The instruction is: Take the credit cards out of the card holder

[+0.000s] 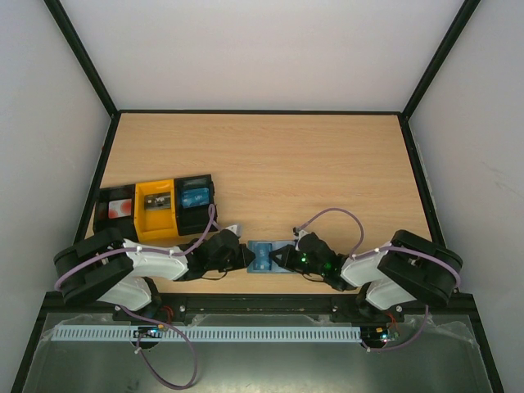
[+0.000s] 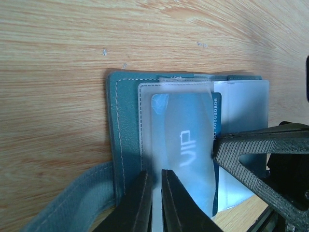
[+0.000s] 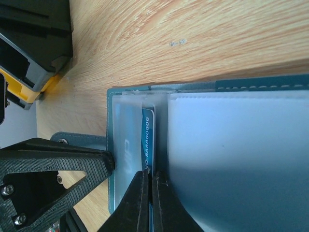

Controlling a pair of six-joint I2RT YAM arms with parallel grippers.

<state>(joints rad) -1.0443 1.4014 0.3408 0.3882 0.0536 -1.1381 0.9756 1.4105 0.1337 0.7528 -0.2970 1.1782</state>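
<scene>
Left arm: white shell, black joints
Right arm: same, small green light
Cables: thin, purple
Fingers: black, three-cornered hole, silver screws

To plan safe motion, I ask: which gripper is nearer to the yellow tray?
Left. The left gripper is at the card holder's left end, toward the yellow tray; the right gripper is near the holder's middle, farther away.
</scene>
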